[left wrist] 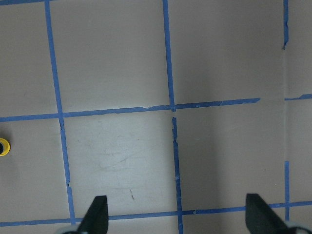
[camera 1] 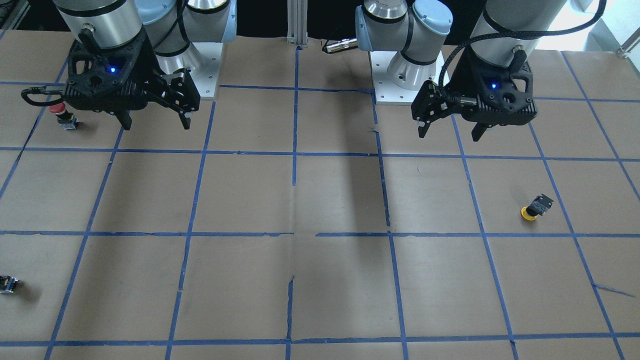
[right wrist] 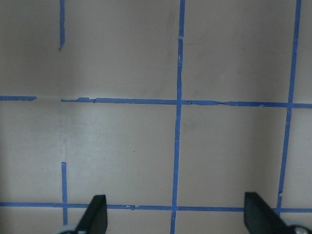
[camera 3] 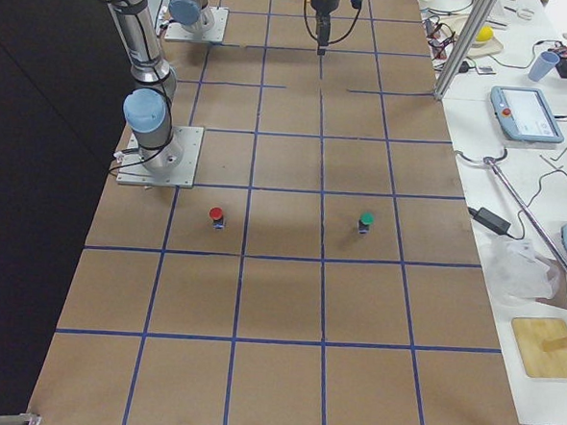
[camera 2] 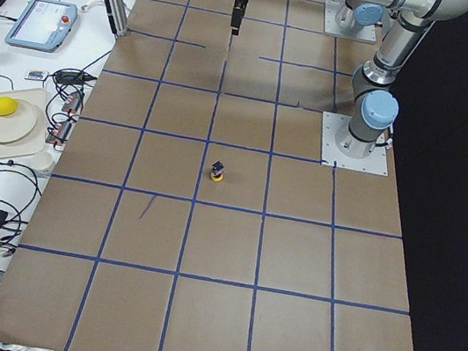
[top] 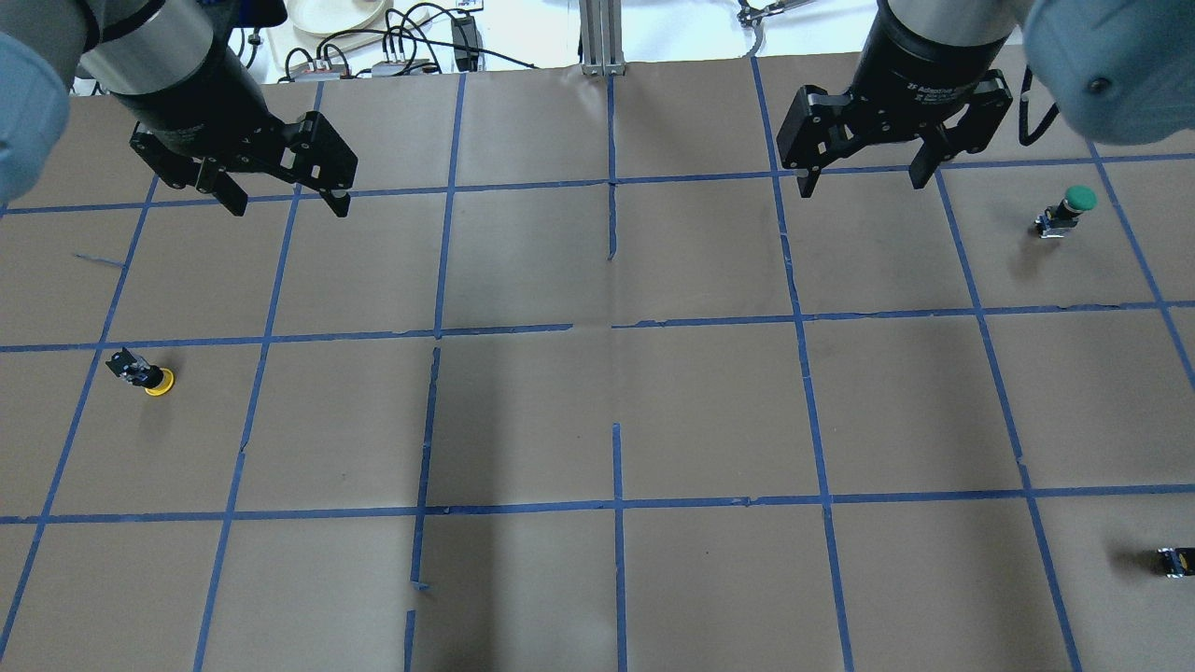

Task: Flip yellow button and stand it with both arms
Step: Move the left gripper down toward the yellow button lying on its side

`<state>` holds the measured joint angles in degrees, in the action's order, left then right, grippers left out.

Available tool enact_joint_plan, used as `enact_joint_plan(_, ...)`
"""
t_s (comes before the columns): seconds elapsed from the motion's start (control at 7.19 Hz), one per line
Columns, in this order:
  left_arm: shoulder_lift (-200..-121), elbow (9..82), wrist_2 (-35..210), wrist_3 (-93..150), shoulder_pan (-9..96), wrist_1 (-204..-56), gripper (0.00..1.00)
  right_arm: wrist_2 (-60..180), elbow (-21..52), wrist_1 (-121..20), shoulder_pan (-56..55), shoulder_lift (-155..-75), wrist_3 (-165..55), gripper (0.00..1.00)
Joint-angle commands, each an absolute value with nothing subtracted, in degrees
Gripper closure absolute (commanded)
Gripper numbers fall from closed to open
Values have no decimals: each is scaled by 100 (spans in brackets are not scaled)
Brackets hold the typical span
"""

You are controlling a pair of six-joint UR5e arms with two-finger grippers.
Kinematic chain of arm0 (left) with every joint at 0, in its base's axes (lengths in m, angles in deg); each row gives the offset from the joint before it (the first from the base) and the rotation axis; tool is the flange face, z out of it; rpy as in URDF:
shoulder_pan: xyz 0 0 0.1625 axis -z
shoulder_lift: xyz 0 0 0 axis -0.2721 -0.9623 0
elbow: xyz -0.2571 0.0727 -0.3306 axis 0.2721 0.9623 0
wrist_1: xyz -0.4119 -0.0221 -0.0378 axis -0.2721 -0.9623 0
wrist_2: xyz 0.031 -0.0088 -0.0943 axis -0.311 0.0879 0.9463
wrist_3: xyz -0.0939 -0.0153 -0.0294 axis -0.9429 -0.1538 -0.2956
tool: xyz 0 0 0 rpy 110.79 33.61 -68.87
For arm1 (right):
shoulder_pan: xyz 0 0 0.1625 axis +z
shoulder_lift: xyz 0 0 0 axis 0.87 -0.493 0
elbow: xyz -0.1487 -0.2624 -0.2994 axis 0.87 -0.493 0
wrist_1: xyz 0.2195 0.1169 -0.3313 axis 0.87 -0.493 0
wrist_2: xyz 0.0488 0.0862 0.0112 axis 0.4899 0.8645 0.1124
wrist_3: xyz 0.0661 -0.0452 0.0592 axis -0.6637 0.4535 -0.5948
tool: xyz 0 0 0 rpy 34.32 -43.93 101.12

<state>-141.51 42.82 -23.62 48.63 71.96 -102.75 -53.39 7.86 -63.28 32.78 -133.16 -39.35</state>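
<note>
The yellow button point(top: 145, 374) stands upside down on the brown paper at the table's left, yellow cap down. It also shows in the front view point(camera 1: 534, 207), in the left side view point(camera 2: 217, 171), and as a yellow sliver at the edge of the left wrist view point(left wrist: 2, 147). My left gripper point(top: 288, 207) hangs open and empty above the table, to the right of the button. My right gripper point(top: 864, 183) is open and empty over the far right part of the table point(camera 1: 156, 124) point(right wrist: 173, 214).
A red-capped button point(camera 1: 62, 114) stands under the right arm's side point(camera 3: 216, 214). A green-capped button point(top: 1069, 207) stands at the far right. The red-capped button's black base shows at the near right edge of the top view. Blue tape lines grid the paper.
</note>
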Motion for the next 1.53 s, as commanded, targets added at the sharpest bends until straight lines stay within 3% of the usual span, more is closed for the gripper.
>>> enact_joint_plan(0.0, -14115, 4359, -2377, 4863, 7210, -10280, 0, -5340, 786, -6322, 3271, -13321, -3935, 0)
enact_joint_plan(0.28, -13966, 4621, -2439, 5543, 6993, -10315, 0, -5340, 786, -6321, 3288, -13321, -3935, 0)
enact_joint_plan(0.56, -13965, 5060, -2404, 6030, 5976, -10131, 0, -5341, 786, -6347, 3262, -13313, -3926, 0)
enact_joint_plan(0.97, -14884, 5360, -2342, 7907, 4551, -8846, 0, -5349, 769, -6339, 3253, -13365, -3935, 0)
enact_joint_plan(1.39, -15563, 5554, -2430, 9855, 4038, -7744, 0, -5349, 777, -6321, 3227, -13365, -3935, 0)
